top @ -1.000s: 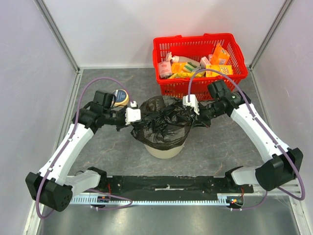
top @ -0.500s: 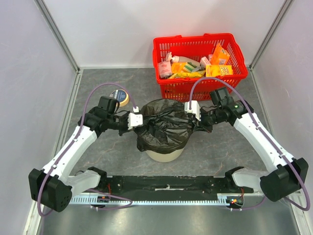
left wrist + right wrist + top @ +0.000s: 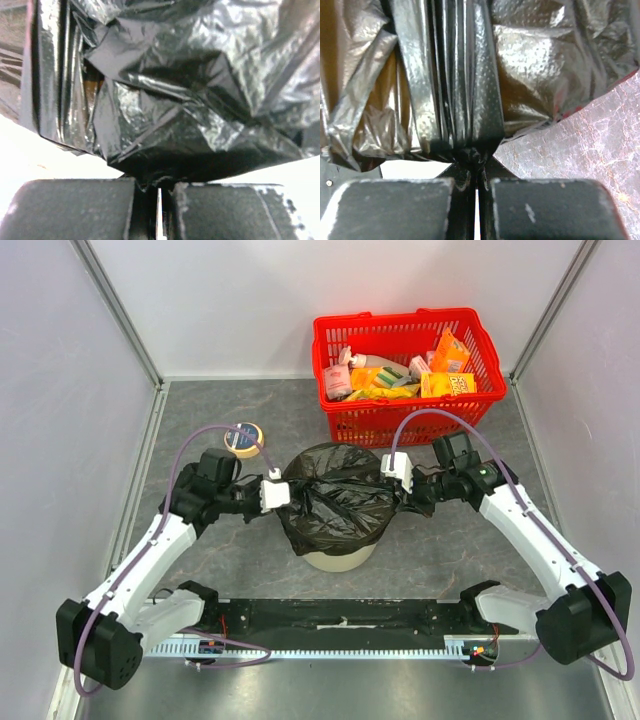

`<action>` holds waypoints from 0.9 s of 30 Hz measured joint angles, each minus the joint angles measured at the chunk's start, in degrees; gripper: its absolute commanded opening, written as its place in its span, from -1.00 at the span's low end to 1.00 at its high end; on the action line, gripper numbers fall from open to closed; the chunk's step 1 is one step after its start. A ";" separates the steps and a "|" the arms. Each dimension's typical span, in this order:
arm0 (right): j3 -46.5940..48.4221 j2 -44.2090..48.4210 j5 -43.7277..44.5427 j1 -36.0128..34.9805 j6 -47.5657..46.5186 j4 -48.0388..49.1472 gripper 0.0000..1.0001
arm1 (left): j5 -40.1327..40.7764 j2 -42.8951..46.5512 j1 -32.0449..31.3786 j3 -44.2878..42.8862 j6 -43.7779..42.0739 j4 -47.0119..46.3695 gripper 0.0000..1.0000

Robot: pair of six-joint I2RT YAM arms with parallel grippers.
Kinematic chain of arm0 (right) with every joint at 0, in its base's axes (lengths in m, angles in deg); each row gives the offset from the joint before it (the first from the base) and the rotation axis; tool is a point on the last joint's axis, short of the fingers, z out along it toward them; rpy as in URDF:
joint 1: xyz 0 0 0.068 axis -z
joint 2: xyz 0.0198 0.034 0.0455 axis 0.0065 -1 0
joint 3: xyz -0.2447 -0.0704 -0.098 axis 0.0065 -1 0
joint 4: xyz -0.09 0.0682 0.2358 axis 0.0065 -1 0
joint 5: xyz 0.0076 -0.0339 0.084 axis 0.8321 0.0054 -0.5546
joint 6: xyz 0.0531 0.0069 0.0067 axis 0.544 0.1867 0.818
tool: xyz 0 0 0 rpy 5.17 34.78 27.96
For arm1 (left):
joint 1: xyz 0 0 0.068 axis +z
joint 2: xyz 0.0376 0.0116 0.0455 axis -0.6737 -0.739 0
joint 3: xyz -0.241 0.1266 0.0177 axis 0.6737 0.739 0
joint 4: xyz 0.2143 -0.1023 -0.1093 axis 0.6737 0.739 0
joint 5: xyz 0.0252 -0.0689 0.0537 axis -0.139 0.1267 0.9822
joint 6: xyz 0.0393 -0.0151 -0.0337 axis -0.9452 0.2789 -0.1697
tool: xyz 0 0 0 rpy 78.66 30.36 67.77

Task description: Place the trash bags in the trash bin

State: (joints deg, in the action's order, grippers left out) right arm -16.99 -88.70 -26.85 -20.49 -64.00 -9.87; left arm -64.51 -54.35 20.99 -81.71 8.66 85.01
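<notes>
The left gripper and the right gripper each pinch a fold of the black trash bag at opposite sides, stretching it over the beige trash bin, which stands mid-table just before the red basket.

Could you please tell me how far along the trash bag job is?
Done: the black trash bag lies bunched over the trash bin. In hand: left claw and right claw are each shut on opposite bag edges. Left: probably seating the bag inside, then releasing.

Trash bag draped over trash bin — basket behind, tape roll left.
</notes>
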 measured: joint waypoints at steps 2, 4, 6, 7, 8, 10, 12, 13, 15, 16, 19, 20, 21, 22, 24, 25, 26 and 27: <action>-0.81 0.13 0.00 0.11 0.46 1.03 -1.00 | 0.50 1.05 0.00 1.05 0.22 -1.14 -0.97; -1.42 0.15 0.04 0.17 0.85 1.97 -1.00 | 1.25 1.92 0.00 1.84 0.33 -2.03 -0.96; -1.99 0.15 0.24 0.26 1.27 2.82 -1.00 | 1.84 2.69 0.00 2.51 0.37 -2.69 -0.96; -2.29 0.15 0.37 0.35 1.42 3.28 -1.00 | 2.34 3.23 0.00 3.04 0.37 -3.28 -0.96; -2.56 0.15 0.46 0.46 1.66 3.63 -1.00 | 2.69 3.61 0.00 3.34 0.37 -3.58 -0.96; -3.19 0.15 0.83 0.57 1.90 4.44 -1.00 | 3.06 4.42 0.00 4.20 0.42 -4.50 -0.96; -3.80 0.13 1.18 0.61 2.27 5.20 -1.00 | 3.13 4.81 0.00 4.72 0.55 -5.16 -0.96; -4.04 0.15 1.31 0.63 2.40 5.60 -1.00 | 3.13 4.96 0.00 5.03 0.66 -5.60 -0.97; -4.44 0.15 1.55 0.74 2.69 6.27 -1.00 | 3.06 5.03 0.00 5.49 0.98 -6.43 -0.96; -4.61 0.15 1.77 0.79 2.75 6.51 -1.00 | 3.06 5.03 0.00 5.73 1.16 -6.82 -0.96; -5.27 0.35 2.34 0.85 2.80 7.23 -1.00 | 3.08 5.16 -0.04 6.80 1.36 -8.48 -0.96; -5.51 0.50 2.43 0.92 2.78 7.39 -1.00 | 3.08 5.25 -0.04 7.23 1.38 -9.11 -0.96; -5.75 0.68 2.54 1.05 2.78 7.65 -1.00 | 3.10 5.38 -0.07 7.67 1.38 -9.66 -0.96; -6.10 0.98 2.58 1.27 2.75 7.93 -1.00 | 3.10 5.51 -0.13 8.20 1.36 -10.29 -0.96; -6.45 1.46 2.64 1.64 2.75 8.20 -1.00 | 3.17 5.81 -0.22 9.16 1.36 -11.54 -0.96; -6.64 1.75 2.64 1.90 2.73 8.37 -1.00 | 3.17 5.99 -0.24 9.62 1.36 -12.13 -0.97; -6.84 1.97 2.62 2.08 2.71 8.52 -1.00 | 3.21 6.16 -0.26 10.03 1.36 -12.68 -0.96; -7.04 2.14 2.60 2.27 2.71 8.70 -1.00 | 3.23 6.36 -0.26 10.43 1.36 -13.11 -0.96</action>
State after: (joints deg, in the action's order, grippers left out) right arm -24.03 -86.56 -24.25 -18.22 -61.29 -1.17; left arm -61.28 -47.99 20.72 -71.28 10.01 71.89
